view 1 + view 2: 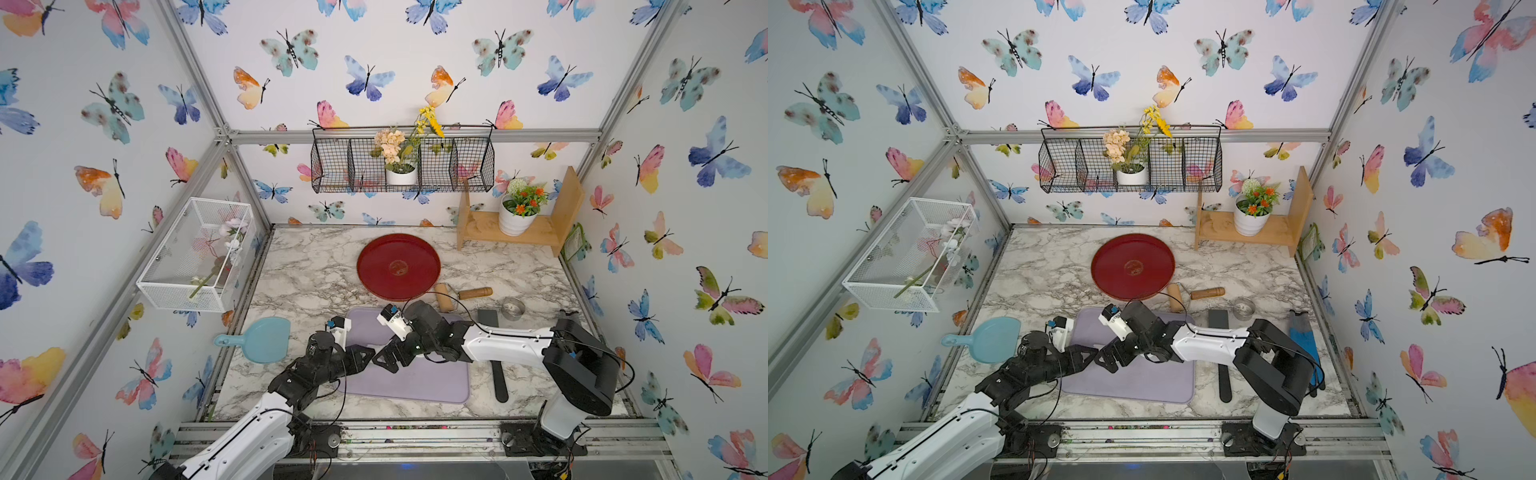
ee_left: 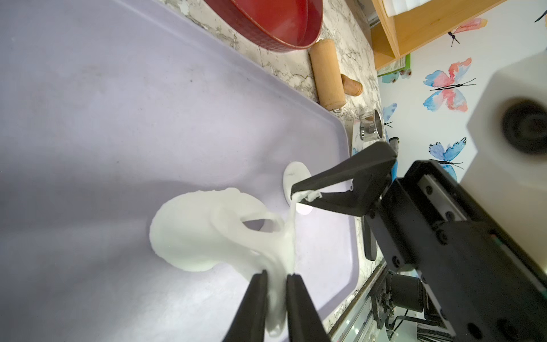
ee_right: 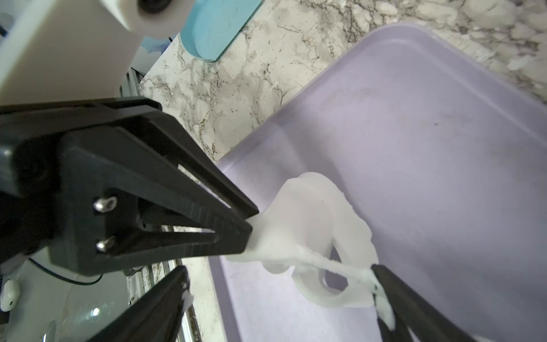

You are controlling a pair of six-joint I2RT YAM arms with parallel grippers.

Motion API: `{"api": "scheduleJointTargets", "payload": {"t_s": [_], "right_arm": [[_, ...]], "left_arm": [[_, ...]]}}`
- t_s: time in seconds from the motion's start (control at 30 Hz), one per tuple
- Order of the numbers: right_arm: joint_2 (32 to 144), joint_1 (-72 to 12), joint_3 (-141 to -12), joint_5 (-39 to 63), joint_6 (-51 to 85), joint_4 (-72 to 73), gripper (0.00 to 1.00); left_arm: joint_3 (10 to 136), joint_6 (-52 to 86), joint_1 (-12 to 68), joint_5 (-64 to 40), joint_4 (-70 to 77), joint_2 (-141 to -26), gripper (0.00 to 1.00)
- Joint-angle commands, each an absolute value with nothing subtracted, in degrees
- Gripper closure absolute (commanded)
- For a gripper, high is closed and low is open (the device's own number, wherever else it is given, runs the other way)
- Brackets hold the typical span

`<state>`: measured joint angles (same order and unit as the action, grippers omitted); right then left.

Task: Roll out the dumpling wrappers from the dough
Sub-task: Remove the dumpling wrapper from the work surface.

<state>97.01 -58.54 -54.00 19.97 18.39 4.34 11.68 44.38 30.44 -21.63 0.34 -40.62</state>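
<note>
White dough [image 2: 201,237] sits on the purple mat [image 2: 118,118], toward its left edge. One lobe lies flat. The rest is pulled up into a thin, stretched sheet with a hole in it. Pinching that lifted part is the left gripper [image 2: 276,275], nearly closed on it. The right gripper [image 3: 279,278] is spread wide and grips nothing, but a thin strand of dough clings to one fingertip [image 3: 414,308] and crumbs stick to the other (sticky stuff, not a clean release). One wrapper [image 2: 293,174] lies flat on the mat, partly hidden by the right gripper.

Risks as I read them:
- If the right arm backs off, the strand drags the dough along. Or it snaps and leaves residue that fouls the next grasp.
- If the left lifts higher, the thin bridge by the hole tears and the dough splits.
- The right fingers are near the wrapper, so a dip would dent or smear it.
- Dough set down folded won't roll evenly.

Containers:
- Red tray [image 1: 415,249], behind the mat: empty.
- Blue dish [image 1: 266,340], left of the mat: empty.
- Steel cutter [image 1: 512,308], near the roller [image 1: 445,298]: looks empty.
- Black wall basket [image 1: 332,166]: one flower pot in a middle compartment.
- White basket [image 1: 166,286], on the left wall: loose flowers.
</note>
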Motion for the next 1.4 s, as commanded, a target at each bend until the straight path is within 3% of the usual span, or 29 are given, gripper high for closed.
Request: {"api": "scheduleJointTargets", "payload": {"t_s": [0.0,0.23,0.67,1.13,1.2,1.3,1.37], "right_arm": [[95.2,-58.6,-53.5,16.8,17.3,1.4,0.02],[90.6,-58.5,-52.1,13.4,17.1,0.8,0.02],[81.4,-58.4,-55.1,31.9,21.9,8.3,0.04],[72.4,-58.4,-62.1,19.6,20.1,5.9,0.02],[72.2,-58.4,-62.1,17.3,19.8,4.3,0.02],[71.7,-58.4,-60.8,10.9,20.8,1.6,0.02],[71.3,-58.4,-59.9,5.7,21.7,-0.8,0.01]], "left_arm": [[11.7,44.3,30.3,-19.6,-1.0,-39.5,0.8],[12.0,44.3,30.0,-18.8,-2.2,-38.6,0.8],[11.8,44.2,29.9,-18.5,-1.4,-39.8,0.8],[11.9,44.3,29.8,-18.1,-1.6,-40.3,0.79],[12.4,44.3,29.7,-17.6,-2.4,-39.9,0.71],[13.2,44.3,29.6,-16.9,-3.5,-39.2,0.47],[13.7,44.2,29.6,-16.7,-4.0,-38.9,0.44]]}}
